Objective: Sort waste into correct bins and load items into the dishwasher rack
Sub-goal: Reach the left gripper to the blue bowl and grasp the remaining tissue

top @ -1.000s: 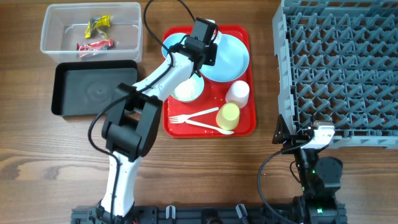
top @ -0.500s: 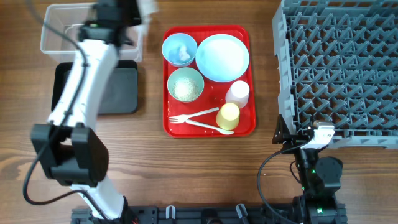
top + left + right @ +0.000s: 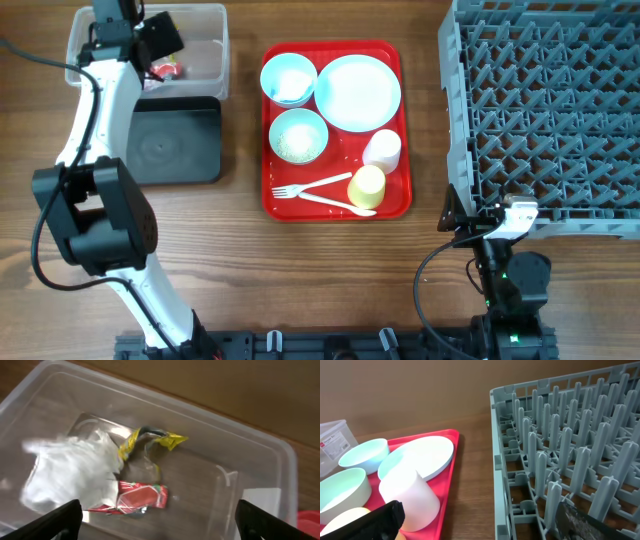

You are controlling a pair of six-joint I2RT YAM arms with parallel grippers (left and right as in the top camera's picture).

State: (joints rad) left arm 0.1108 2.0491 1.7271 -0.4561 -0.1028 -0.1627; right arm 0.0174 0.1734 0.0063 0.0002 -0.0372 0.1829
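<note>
My left gripper (image 3: 158, 45) hangs over the clear bin (image 3: 205, 40) at the back left. In the left wrist view the left gripper (image 3: 162, 527) is open, and nothing sits between its fingers (image 3: 57, 520). Below it, inside the bin (image 3: 260, 460), lie a blurred white tissue (image 3: 70, 477), a yellow wrapper (image 3: 150, 440) and a red wrapper (image 3: 140, 499). The black bin (image 3: 180, 150) stands just in front of the clear one. My right gripper (image 3: 485, 525) is open and empty beside the dishwasher rack (image 3: 545, 110), near its front left corner.
A red tray (image 3: 275, 205) holds two blue bowls (image 3: 288, 78) (image 3: 298, 136), the nearer one with rice grains. Also on it are a plate (image 3: 357, 92), a whitish cup (image 3: 382, 150), a yellow cup (image 3: 367, 186), a fork (image 3: 310, 187) and a spoon (image 3: 335, 205).
My left arm swung from the tray's far bowl to the clear bin with the tissue. Its jaws opened and the tissue is now in the bin. The right arm stayed still.
</note>
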